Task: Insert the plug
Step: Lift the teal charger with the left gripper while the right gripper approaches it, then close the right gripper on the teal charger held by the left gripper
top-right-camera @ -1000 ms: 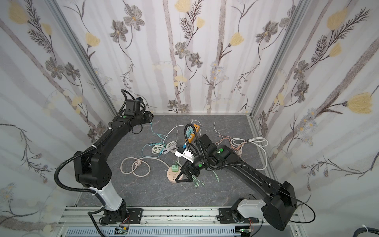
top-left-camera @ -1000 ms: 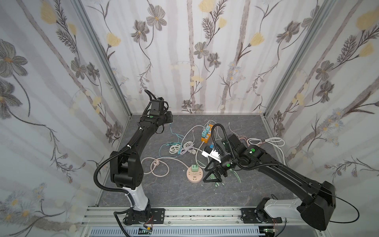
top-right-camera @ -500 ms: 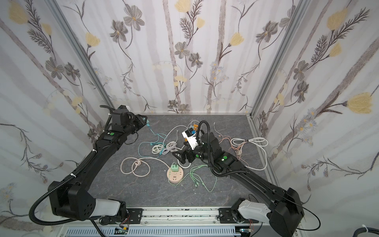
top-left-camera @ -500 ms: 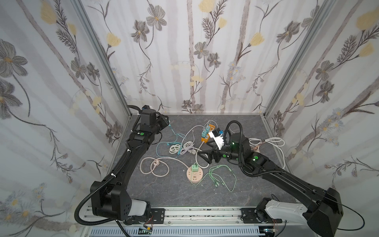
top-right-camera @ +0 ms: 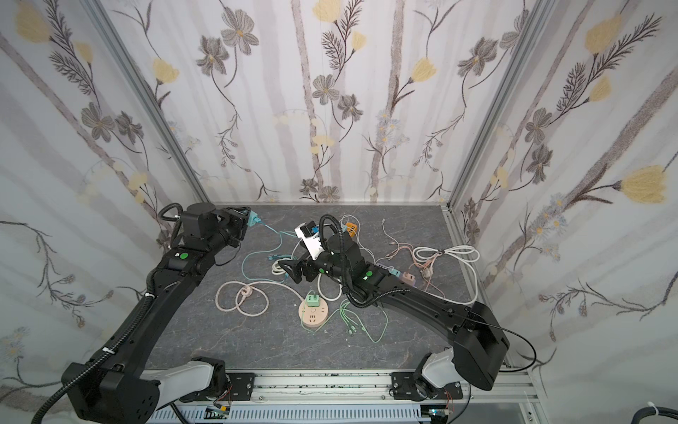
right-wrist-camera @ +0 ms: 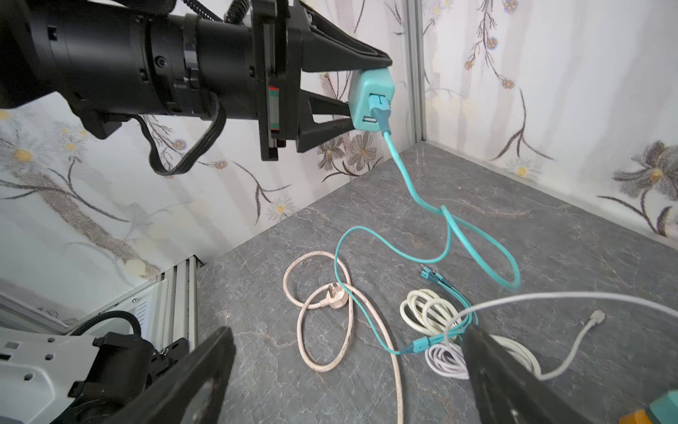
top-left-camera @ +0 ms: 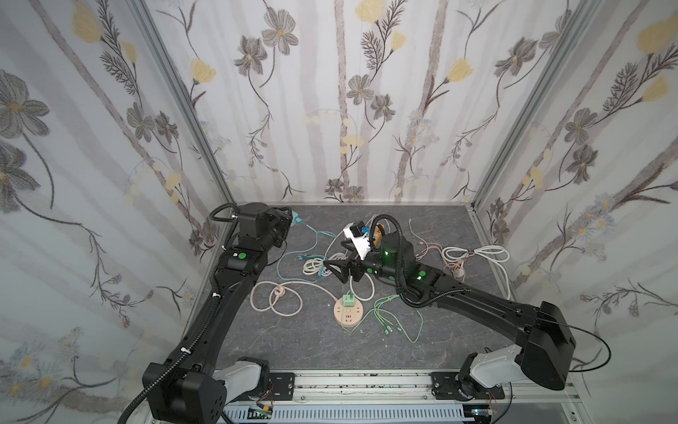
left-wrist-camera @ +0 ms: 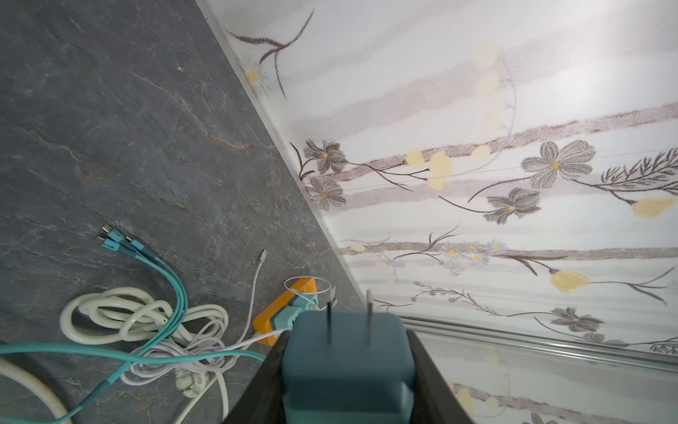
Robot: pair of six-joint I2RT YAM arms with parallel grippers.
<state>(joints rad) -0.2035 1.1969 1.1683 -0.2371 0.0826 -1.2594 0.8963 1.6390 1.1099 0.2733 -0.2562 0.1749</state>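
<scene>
Over the grey table [top-left-camera: 293, 348], the left arm had dropped and stretched toward the far left corner since a second earlier. The right gripper [top-left-camera: 335, 271] had drawn back from the round socket block [top-left-camera: 348, 318] to above the white cable coil [top-left-camera: 313, 264], fingers spread wide and empty. The left gripper [right-wrist-camera: 368, 92] pinched the teal plug [left-wrist-camera: 348, 367] above that corner, roughly level, its length across the fingers, its two prongs [left-wrist-camera: 368, 319] pointing sideways from them, its teal cable [right-wrist-camera: 449, 235] trailing down.
</scene>
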